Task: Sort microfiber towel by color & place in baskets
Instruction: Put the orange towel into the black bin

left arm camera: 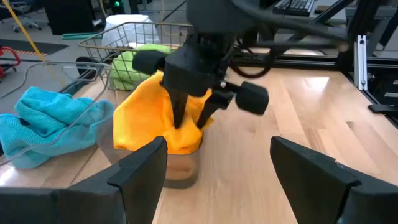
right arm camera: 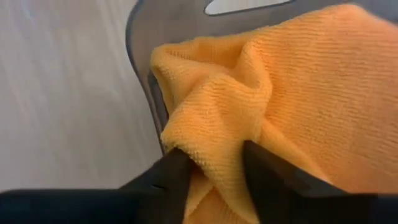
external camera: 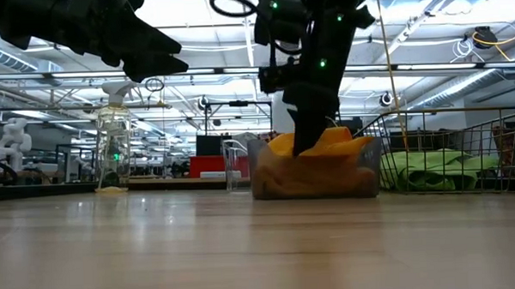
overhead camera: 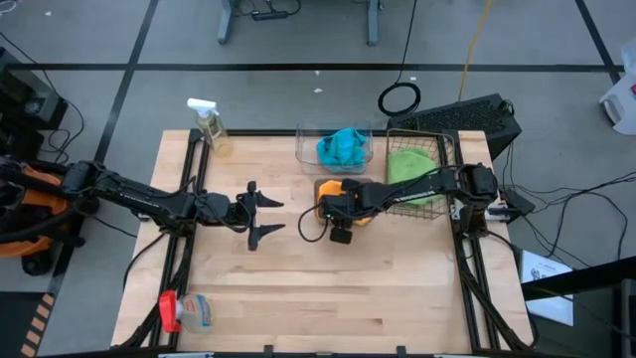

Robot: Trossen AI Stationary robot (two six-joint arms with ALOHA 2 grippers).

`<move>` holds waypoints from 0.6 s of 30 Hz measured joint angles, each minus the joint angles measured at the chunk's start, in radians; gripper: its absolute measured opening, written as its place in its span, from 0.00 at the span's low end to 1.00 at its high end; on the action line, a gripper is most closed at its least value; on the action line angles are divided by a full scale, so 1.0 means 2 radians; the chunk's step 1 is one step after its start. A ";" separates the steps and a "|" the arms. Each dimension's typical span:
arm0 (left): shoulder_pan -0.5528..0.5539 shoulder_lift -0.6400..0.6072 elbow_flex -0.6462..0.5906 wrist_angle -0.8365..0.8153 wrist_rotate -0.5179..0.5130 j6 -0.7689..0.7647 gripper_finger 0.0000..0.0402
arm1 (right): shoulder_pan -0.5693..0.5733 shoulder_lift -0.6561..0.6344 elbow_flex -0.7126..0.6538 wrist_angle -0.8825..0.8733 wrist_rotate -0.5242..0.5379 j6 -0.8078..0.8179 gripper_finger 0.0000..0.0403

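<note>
Over the smoky grey tub [left arm camera: 180,171], I have the right gripper [left arm camera: 189,121] lowered, its fingers loosely astride the orange towel [left arm camera: 146,127] heaped inside, apparently to let it go there. Beside the tub, my left gripper [overhead camera: 260,214] waits, spread wide.

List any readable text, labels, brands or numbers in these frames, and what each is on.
None can be read.
The bottle with the red cap lying at the table's near left corner has a label, too small and blurred to read.
The sheet of paper on the floor right of the table has print, too small to read.
The spray bottle, the towels and the baskets show no text.
</note>
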 joint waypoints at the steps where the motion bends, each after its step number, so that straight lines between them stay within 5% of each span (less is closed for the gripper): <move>1: 0.000 0.000 0.000 0.000 0.000 0.000 0.72 | 0.000 -0.002 0.005 -0.009 0.000 0.001 0.36; 9: 0.000 0.000 0.000 -0.002 0.001 -0.001 0.72 | -0.002 -0.051 0.022 -0.045 0.003 -0.024 0.56; 18: 0.000 0.000 0.000 -0.008 0.001 0.000 0.72 | -0.033 -0.067 0.018 -0.059 0.023 -0.042 0.54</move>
